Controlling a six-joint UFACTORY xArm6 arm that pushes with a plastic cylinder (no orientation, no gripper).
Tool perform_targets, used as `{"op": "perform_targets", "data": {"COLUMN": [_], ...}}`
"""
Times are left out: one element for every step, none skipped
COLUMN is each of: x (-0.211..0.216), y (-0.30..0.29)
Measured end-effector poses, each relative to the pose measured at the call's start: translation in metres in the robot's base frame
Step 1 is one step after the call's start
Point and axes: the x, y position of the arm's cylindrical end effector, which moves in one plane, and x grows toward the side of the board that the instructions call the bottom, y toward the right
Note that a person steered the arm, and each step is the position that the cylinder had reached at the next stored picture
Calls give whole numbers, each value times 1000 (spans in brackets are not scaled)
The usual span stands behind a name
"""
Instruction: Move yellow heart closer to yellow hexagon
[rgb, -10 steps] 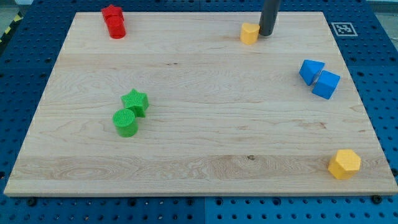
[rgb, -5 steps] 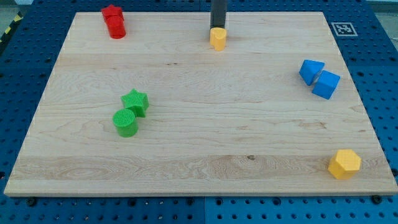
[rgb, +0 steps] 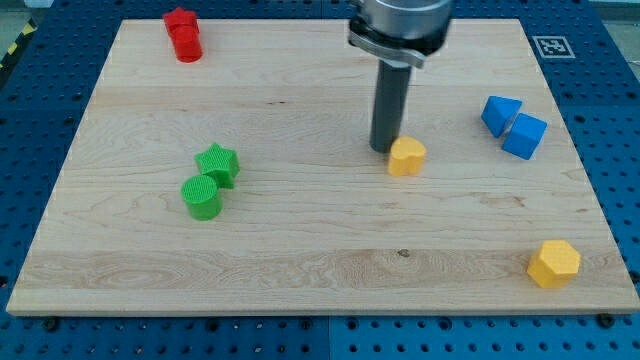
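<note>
The yellow heart (rgb: 406, 157) lies near the middle of the wooden board, a little to the view's right. My tip (rgb: 383, 148) stands right against its upper left side, touching it. The yellow hexagon (rgb: 553, 264) sits near the board's bottom right corner, well apart from the heart, down and to the right of it.
Two blue blocks (rgb: 513, 125) lie together at the right edge. A green star (rgb: 218, 163) and a green cylinder (rgb: 202, 197) sit together at the left. Two red blocks (rgb: 184, 35) are at the top left corner. The board (rgb: 300, 260) is light wood.
The yellow heart has been pushed from the board's top edge down toward the middle and to the right. My tip has followed it down, moving round to its upper left.
</note>
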Motion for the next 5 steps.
{"op": "perform_targets", "data": {"x": [25,43,55,59,59], "y": [30,61,81,100,112]}}
